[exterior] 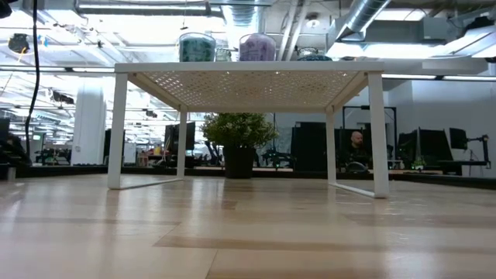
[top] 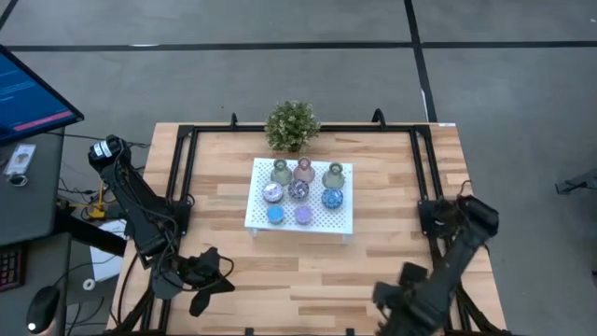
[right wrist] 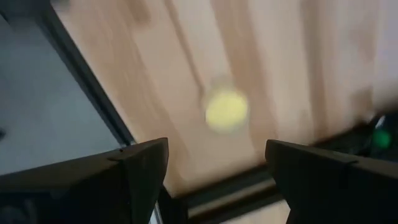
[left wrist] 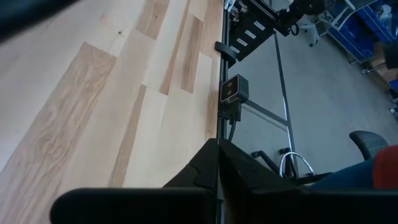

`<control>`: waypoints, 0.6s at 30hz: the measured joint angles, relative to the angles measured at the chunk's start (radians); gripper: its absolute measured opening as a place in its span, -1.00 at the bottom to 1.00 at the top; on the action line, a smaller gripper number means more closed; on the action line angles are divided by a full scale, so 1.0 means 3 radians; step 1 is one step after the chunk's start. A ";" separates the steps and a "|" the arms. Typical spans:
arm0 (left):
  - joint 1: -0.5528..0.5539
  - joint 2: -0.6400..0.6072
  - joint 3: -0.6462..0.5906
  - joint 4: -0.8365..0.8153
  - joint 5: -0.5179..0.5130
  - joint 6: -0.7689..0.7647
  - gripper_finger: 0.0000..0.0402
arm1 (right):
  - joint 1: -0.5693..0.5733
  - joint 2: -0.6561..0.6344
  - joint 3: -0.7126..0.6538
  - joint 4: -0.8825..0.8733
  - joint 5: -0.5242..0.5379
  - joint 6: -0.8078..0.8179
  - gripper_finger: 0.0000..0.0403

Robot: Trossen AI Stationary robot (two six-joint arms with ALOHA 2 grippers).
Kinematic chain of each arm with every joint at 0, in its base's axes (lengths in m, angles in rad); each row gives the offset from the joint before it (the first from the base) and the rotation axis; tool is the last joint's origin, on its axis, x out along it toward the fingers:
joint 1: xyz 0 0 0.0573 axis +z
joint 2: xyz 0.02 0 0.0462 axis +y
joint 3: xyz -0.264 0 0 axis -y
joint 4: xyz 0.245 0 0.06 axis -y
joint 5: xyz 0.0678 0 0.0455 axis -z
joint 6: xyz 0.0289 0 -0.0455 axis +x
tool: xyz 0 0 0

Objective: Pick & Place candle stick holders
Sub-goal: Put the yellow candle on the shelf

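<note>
Eight candle stick holders stand on the white perforated tray (top: 343, 222). At the back are two dull green vases (top: 280, 171) (top: 334, 174) and a pink-brown one (top: 303, 169). In front are lilac, speckled and blue pucks (top: 298, 190). The low view shows a blue puck (exterior: 197, 46) and a lilac puck (exterior: 257, 46) on the tray top. A yellow puck (right wrist: 226, 111) lies on the table, blurred, ahead of my open right gripper (right wrist: 217, 168), which is at the near right (top: 384, 299) and touches nothing. My left gripper (top: 222, 278) is shut and empty at the near left, as its wrist view (left wrist: 217, 163) shows.
A bushy green potted plant (top: 292, 124) stands behind the tray at the table's far edge. The tray stands on thin legs (exterior: 118, 132). A black frame (top: 182, 168) runs along the table's sides. A small camera (left wrist: 234, 93) sits at the table's edge.
</note>
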 joint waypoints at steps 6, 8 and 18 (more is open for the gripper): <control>0.0000 0.0000 0.0000 0.0026 0.0032 -0.0004 -0.84 | 0.0396 -0.0056 -0.0443 0.0352 -0.0224 0.0349 0.29; 0.0001 0.0000 0.0000 0.0030 0.0033 -0.0010 -0.79 | 0.0550 -0.0192 -0.0606 0.0485 -0.0227 0.0594 0.29; 0.0001 0.0000 0.0000 0.0061 0.0035 -0.0072 -0.57 | 0.1372 -0.1349 -0.1234 0.0425 0.0509 0.2850 0.30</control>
